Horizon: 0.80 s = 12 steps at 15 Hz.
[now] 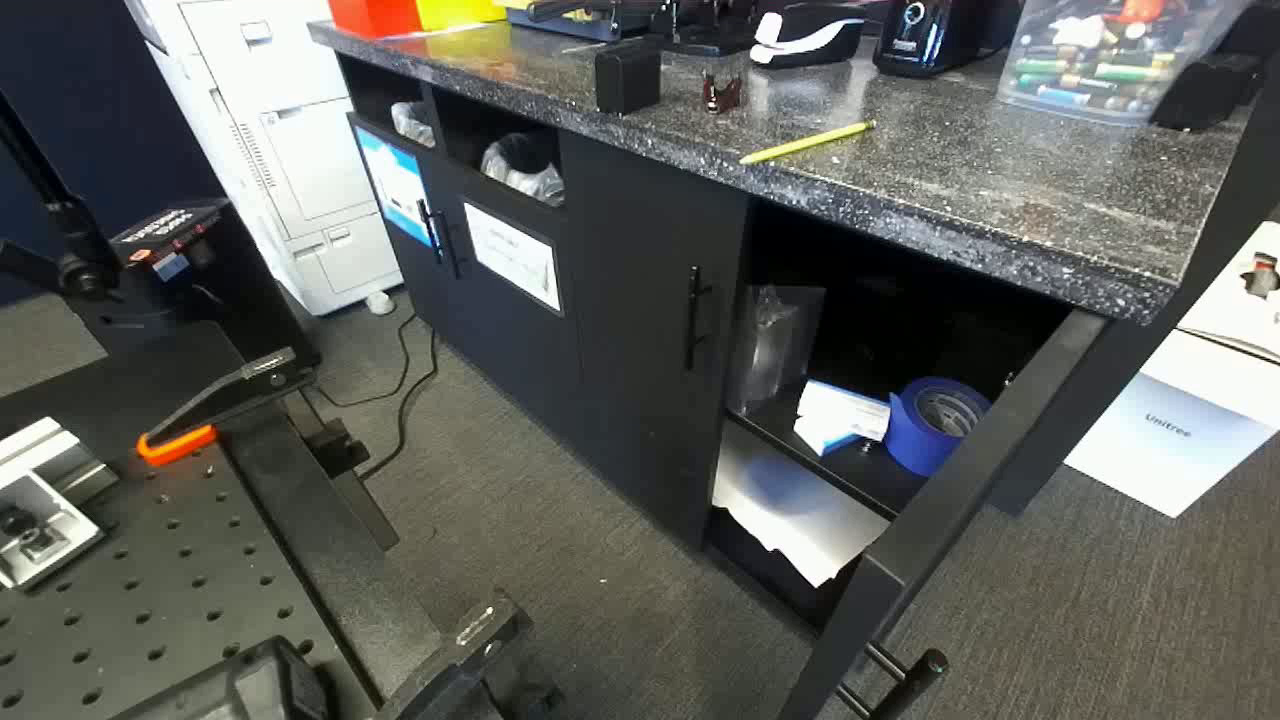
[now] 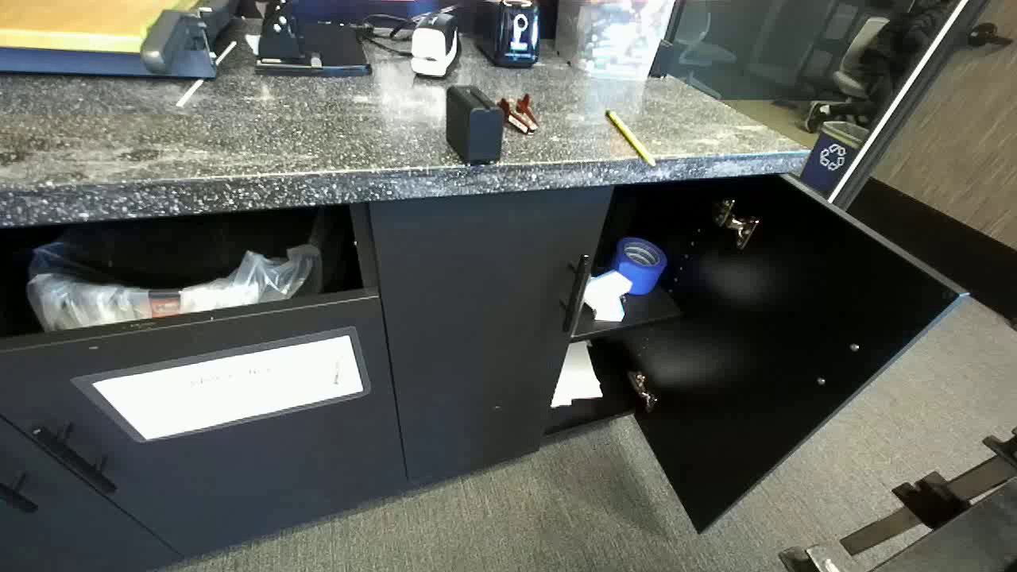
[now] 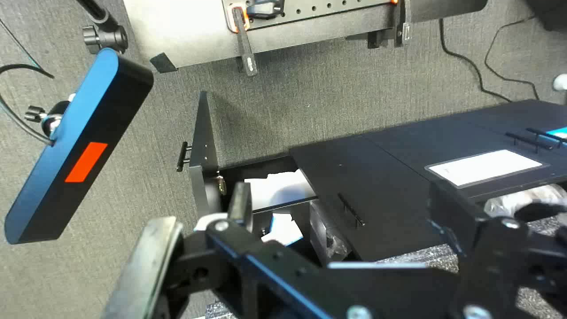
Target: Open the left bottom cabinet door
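Speckled grey countertop (image 2: 318, 135) | beneath: tall plain matte-black door panel (image 1: 640, 350) with slim vertical black bar handle (image 1: 691, 320), closed, beside the open black compartment (image 1: 920, 320) | black two-fingered gripper (image 3: 343, 199) spread wide, holding nothing | likely step: approach | next: straddle handle, pull outward
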### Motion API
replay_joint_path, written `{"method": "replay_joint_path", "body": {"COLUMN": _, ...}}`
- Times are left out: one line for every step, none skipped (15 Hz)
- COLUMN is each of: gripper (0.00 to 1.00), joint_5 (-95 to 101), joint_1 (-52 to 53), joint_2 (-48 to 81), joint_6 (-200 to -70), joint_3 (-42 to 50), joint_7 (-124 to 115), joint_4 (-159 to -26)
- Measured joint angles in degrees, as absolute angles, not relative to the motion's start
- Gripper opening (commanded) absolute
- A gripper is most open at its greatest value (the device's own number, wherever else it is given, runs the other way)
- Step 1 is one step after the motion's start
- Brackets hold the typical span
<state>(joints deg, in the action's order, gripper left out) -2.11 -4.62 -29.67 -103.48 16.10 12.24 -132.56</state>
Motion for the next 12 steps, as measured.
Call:
{"method": "replay_joint_path", "body": {"gripper": 1.00, "joint_5": -2.1, "joint_1": -4.6, "joint_2": -29.7, "joint_6": -103.5, "joint_3": 16.1, "joint_7": 12.2, "joint_4": -132.5}}
{"method": "replay_joint_path", "body": {"gripper": 1.00, "joint_5": -2.1, "joint_1": -4.6, "joint_2": -29.7, "joint_6": -103.5, "joint_3": 16.1, "joint_7": 12.2, "joint_4": -132.4}}
{"method": "replay_joint_path", "body": {"gripper": 1.00, "joint_5": -2.1, "joint_1": -4.6, "joint_2": -29.7, "joint_6": -103.5, "joint_3": 16.1, "joint_7": 12.2, "joint_4": -132.4}}
{"method": "replay_joint_path", "body": {"gripper": 1.00, "joint_5": -2.1, "joint_1": -4.7, "joint_2": -29.7, "joint_6": -103.5, "joint_3": 16.0, "joint_7": 12.2, "joint_4": -132.4}}
{"method": "replay_joint_path", "body": {"gripper": 1.00, "joint_5": -2.1, "joint_1": -4.7, "joint_2": -29.5, "joint_6": -103.6, "joint_3": 15.9, "joint_7": 12.2, "joint_4": -132.5}}
{"method": "replay_joint_path", "body": {"gripper": 1.00, "joint_5": -2.1, "joint_1": -4.7, "joint_2": -28.8, "joint_6": -104.1, "joint_3": 15.7, "joint_7": 12.0, "joint_4": -132.7}}
{"method": "replay_joint_path", "body": {"gripper": 1.00, "joint_5": -2.1, "joint_1": -4.7, "joint_2": -27.7, "joint_6": -105.6, "joint_3": 15.1, "joint_7": 11.6, "joint_4": -133.2}}
{"method": "replay_joint_path", "body": {"gripper": 1.00, "joint_5": -2.2, "joint_1": -4.6, "joint_2": -26.0, "joint_6": -107.6, "joint_3": 14.3, "joint_7": 11.0, "joint_4": -134.0}}
{"method": "replay_joint_path", "body": {"gripper": 1.00, "joint_5": -2.2, "joint_1": -4.4, "joint_2": -24.0, "joint_6": -110.0, "joint_3": 13.2, "joint_7": 10.3, "joint_4": -134.8}}
{"method": "replay_joint_path", "body": {"gripper": 1.00, "joint_5": -2.2, "joint_1": -4.1, "joint_2": -21.8, "joint_6": -112.5, "joint_3": 11.9, "joint_7": 9.4, "joint_4": -135.8}}
{"method": "replay_joint_path", "body": {"gripper": 1.00, "joint_5": -2.2, "joint_1": -3.7, "joint_2": -19.3, "joint_6": -115.2, "joint_3": 10.6, "joint_7": 8.4, "joint_4": -136.7}}
{"method": "replay_joint_path", "body": {"gripper": 1.00, "joint_5": -2.2, "joint_1": -3.3, "joint_2": -16.8, "joint_6": -118.1, "joint_3": 9.2, "joint_7": 7.4, "joint_4": -137.7}}
